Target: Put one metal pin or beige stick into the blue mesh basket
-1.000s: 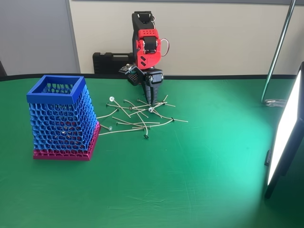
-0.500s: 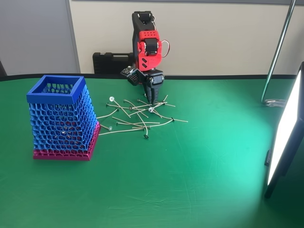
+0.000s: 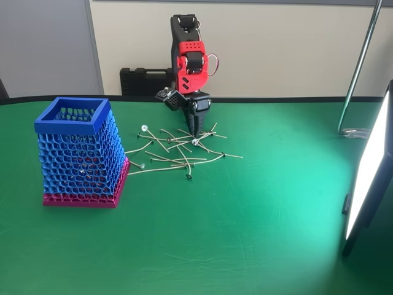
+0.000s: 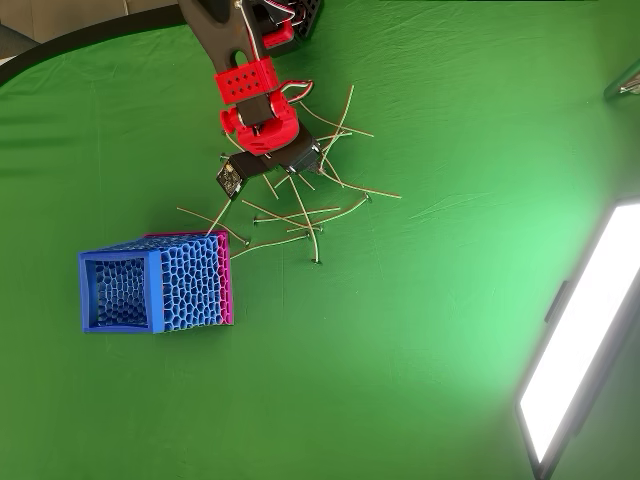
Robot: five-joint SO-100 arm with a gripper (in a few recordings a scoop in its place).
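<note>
Since the frame a second back, the red-and-black arm's wrist has turned slightly and the gripper (image 3: 196,131) has held its place over the pile; nothing on the table has shifted.

Fixed view: the dark two-finger gripper points straight down, tips at the upper middle of the scatter of thin beige wire-like sticks (image 3: 178,161) with tiny dark heads. Fingers look drawn close together, tapering to one point. Whether a stick is pinched between them cannot be told; tips are too small and dark against the pile.

Sticks lie crossed and loose on the green felt table (image 3: 245,221), spread from just right of the basket's base to right of the gripper. A few pins with round pale heads (image 3: 144,128) sit among them.

Tall square tapering blue honeycomb-lattice basket (image 3: 77,153) with solid blue rim and magenta mesh base stands upright at left, well apart from the gripper. One stick end lies just beside its base.

Overhead view: arm (image 4: 255,95) reaches in from the top edge; its body covers the gripper tips. Basket (image 4: 155,292) lies lower left of the pile (image 4: 300,215).

Black plastic case (image 3: 142,80) behind the table, against the wall. Bright light panel (image 3: 368,172) at the right edge.
</note>
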